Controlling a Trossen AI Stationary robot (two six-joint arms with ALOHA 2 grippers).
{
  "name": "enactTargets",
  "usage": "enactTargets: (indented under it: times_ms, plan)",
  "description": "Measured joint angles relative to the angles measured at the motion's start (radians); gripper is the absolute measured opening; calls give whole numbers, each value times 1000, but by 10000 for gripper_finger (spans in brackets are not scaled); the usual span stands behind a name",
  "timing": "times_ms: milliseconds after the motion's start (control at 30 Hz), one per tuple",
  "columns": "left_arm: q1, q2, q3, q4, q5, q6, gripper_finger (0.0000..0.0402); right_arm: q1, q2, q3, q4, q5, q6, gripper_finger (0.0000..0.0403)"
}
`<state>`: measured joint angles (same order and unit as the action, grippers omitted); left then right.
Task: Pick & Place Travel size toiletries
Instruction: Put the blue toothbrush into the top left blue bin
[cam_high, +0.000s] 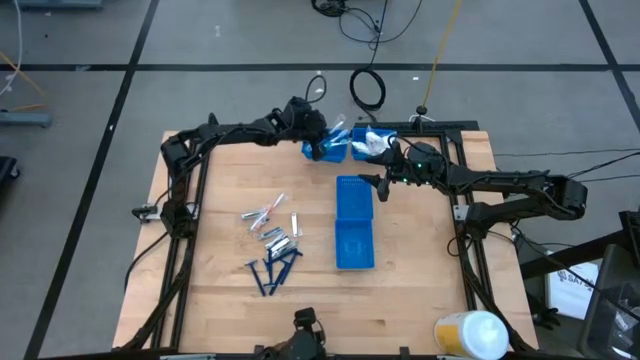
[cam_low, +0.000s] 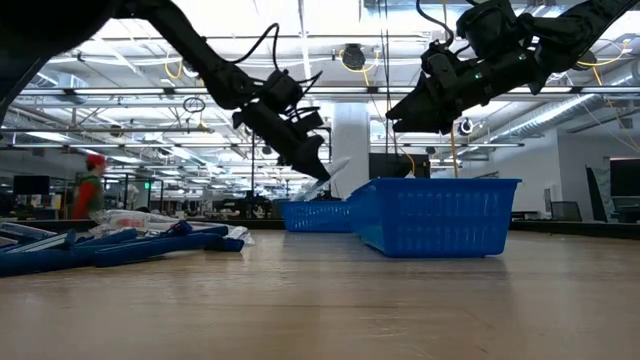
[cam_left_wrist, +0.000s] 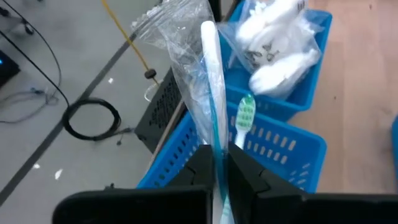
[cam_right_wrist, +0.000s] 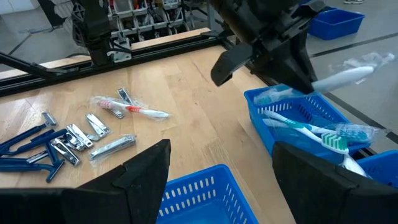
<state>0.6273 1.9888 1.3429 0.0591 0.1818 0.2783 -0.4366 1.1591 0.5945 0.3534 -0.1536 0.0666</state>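
left gripper (cam_left_wrist: 217, 163) pinches a clear-wrapped white and light-blue plastic toothbrush (cam_left_wrist: 211, 81) above the far blue slotted plastic bin (cam_left_wrist: 292, 140), seemingly poised for dropping it in.

I see 4 blue bins (cam_high: 354, 222) with ribbed, slotted walls on the pale wood worktop (cam_high: 420, 270). The wrapped toothbrush (cam_left_wrist: 211, 106) is white and teal, its wrapper clear. The razors (cam_high: 275, 270) are dark blue.

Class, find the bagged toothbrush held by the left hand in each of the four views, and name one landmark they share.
High view: bagged toothbrush at the top centre, over the blue bins.
Low view: pale tip below the left hand.
Left wrist view: centre, rising from the shut fingers.
Right wrist view: right edge, sticking out sideways.
Shared landmark: the blue bin holding toothbrushes, beneath it.
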Motion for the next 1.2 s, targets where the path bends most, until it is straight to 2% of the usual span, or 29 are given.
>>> enactTargets:
  times_ms: [100,267,367,500,600,833,1200]
  plan:
    - [-1,0,-24,25,0,-27,5,0,0,0,0,0,0,267]
    - [-4,0,-27,20,0,-135,23,0,0,0,0,0,0,267]
    - [-14,0,-27,28,-3,-175,19,0,0,0,0,0,0,267]
    - [-29,0,-27,26,0,-172,6,0,0,0,0,0,0,267]
    - [-34,0,-27,28,-7,-161,18,0,0,0,0,0,0,267]
    - [-46,0,-27,13,-103,-88,42,0,0,0,0,0,1,267]
    - [-55,0,-26,12,-116,-63,57,0,0,0,0,0,0,267]
